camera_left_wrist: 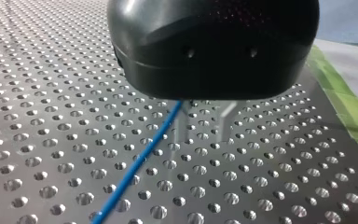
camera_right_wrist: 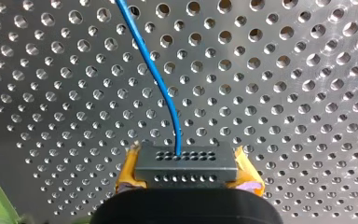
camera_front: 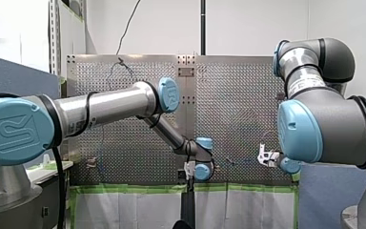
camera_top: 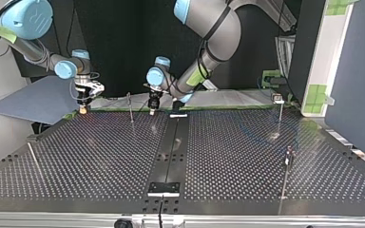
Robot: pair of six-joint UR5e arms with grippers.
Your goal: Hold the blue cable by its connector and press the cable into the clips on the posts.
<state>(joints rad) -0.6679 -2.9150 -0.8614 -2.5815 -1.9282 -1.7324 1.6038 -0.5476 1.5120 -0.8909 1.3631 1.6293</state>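
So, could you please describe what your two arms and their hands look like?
My left arm and my right arm are silver-grey tubes with pale-blue joint caps and black cables. My left hand is black with metal fingers; my right hand has yellow pads.

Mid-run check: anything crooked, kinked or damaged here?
Nothing stands out. The black rectangular connector sits square between my right gripper's yellow pads, and the thin blue cable leaves it in a smooth, unkinked curve over the perforated metal table.

Perforated table (camera_top: 100, 156), green tape (camera_front: 124, 189), seemingly a grey sheet (camera_top: 33, 102).
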